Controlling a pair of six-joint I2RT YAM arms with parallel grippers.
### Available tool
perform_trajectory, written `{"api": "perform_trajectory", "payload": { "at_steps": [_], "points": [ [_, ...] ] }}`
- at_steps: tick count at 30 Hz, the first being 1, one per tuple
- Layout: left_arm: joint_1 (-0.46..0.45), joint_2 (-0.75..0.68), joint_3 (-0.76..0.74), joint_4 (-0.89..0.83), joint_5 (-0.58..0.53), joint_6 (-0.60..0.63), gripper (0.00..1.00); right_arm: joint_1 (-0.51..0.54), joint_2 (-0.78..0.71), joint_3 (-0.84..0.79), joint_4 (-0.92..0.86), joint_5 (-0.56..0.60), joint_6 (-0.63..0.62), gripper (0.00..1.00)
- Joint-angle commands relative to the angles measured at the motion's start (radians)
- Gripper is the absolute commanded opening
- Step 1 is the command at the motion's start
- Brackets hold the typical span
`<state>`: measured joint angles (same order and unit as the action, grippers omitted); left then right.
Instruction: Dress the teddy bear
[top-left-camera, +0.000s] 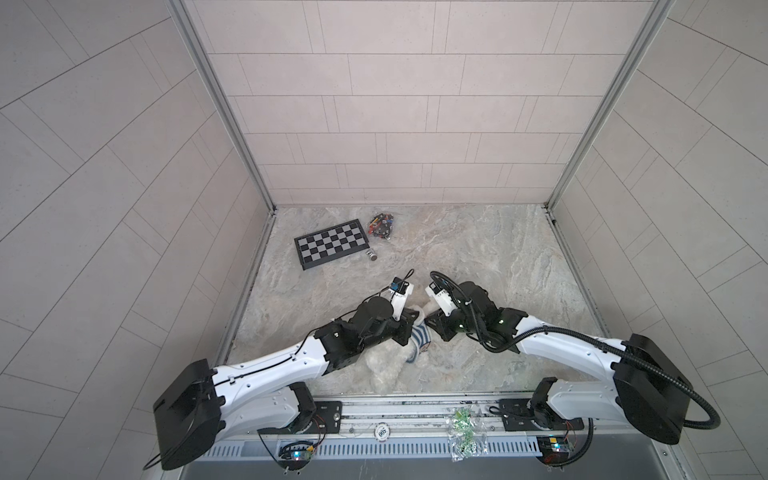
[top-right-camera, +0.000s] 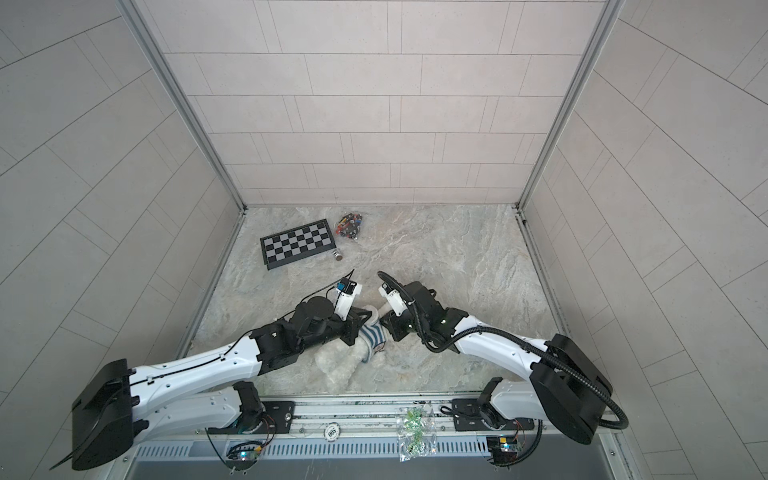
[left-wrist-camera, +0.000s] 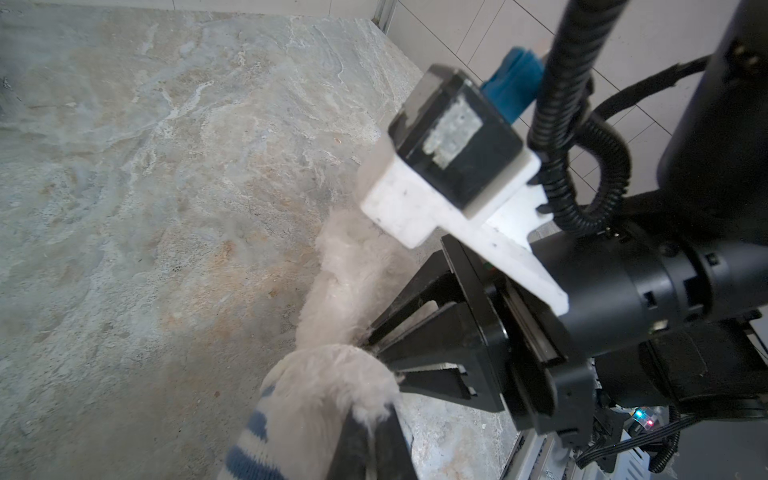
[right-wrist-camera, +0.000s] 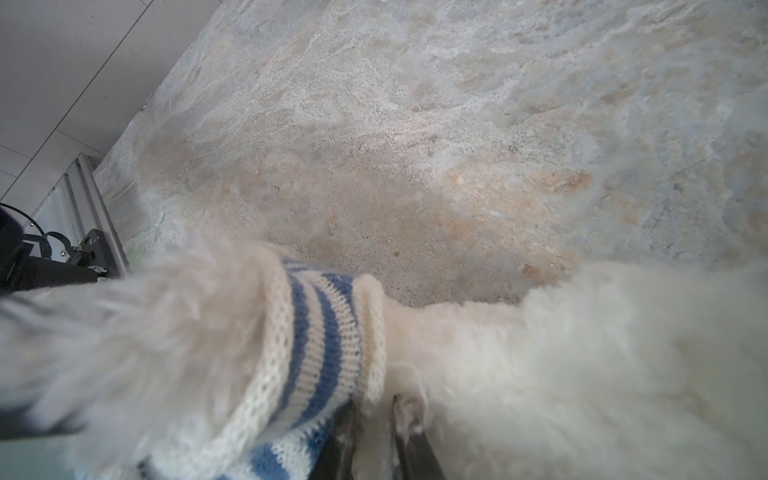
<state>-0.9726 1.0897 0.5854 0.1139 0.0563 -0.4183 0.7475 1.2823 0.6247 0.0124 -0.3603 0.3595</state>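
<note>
Teddy bear: lower centre of both top views, between the arms, partly under the left one. Striped shirt sits as a band round part of it.

Left gripper: closed, pinching the knit at the shirt's edge.

Right gripper: jaws narrow with fur between them; I cannot tell whether it grips.

Judgement: anchor the fur, draw the knit along the body slowly, and avoid catching both layers.

Writing: round token on front rail reads "500", upside down. Nothing else is legible.
</note>
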Motion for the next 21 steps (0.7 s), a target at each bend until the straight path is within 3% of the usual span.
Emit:
{"api": "perform_trajectory", "payload": {
  "at_steps": [1,8,17,21],
  "points": [
    [0.003,-0.005,0.034,0.061,-0.002,0.005,0.00,-0.003,0.040,0.001,-0.013,0.013,0.006,0.13],
    [0.018,0.010,0.046,0.004,-0.032,-0.001,0.00,-0.004,0.074,0.000,-0.044,0.053,-0.021,0.00],
    [0.063,-0.086,0.008,-0.040,-0.052,-0.008,0.00,-0.015,0.139,0.029,-0.185,0.219,-0.074,0.00],
    [0.069,-0.124,-0.019,-0.051,-0.063,-0.016,0.00,-0.015,0.170,0.038,-0.186,0.231,-0.071,0.00]
  ]
}}
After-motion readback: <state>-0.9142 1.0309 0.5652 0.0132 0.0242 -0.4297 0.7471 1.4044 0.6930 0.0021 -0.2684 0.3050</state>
